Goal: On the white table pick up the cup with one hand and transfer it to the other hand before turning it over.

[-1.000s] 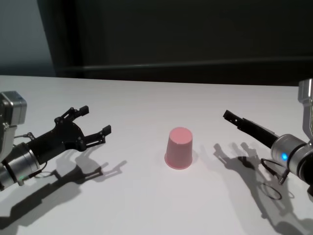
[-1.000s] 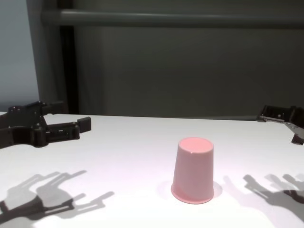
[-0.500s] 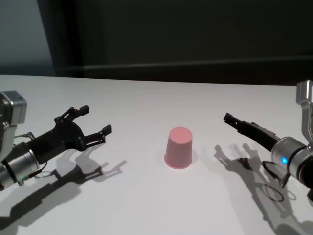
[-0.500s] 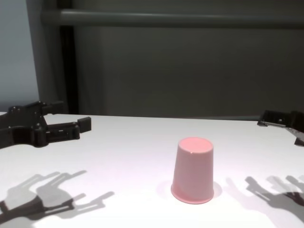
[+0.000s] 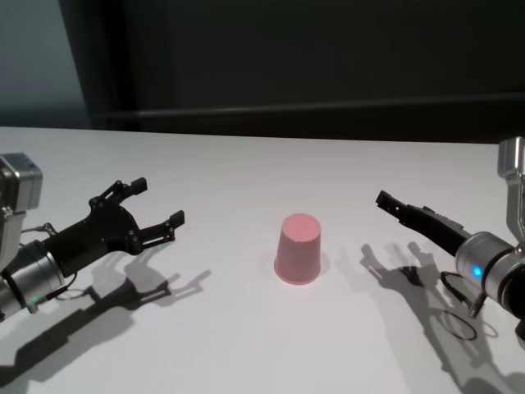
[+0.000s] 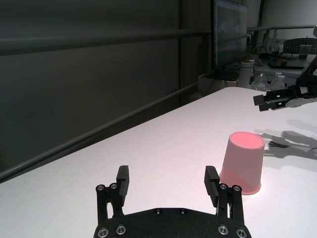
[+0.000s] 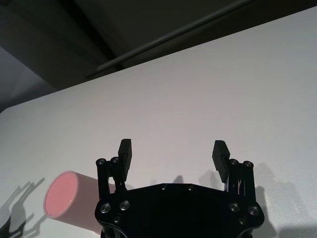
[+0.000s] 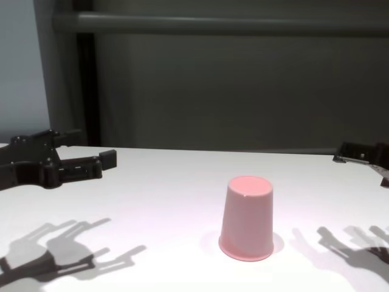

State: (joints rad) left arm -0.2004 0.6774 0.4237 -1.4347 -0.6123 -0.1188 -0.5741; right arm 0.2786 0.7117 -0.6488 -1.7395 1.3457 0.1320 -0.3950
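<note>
The pink cup stands upside down, rim down, in the middle of the white table. It also shows in the chest view, the left wrist view and the right wrist view. My left gripper hovers open and empty to the cup's left, pointing toward it, well apart; its own camera shows the spread fingers. My right gripper hovers open and empty to the cup's right, a little above the table; its fingers stand wide in its wrist view.
A dark grey wall panel with a horizontal rail runs behind the table's far edge. Both arms cast shadows on the tabletop. A loose cable loop hangs by the right wrist.
My right gripper has sunk slightly toward the table and shifted a little. The left gripper and the cup have stayed still.
</note>
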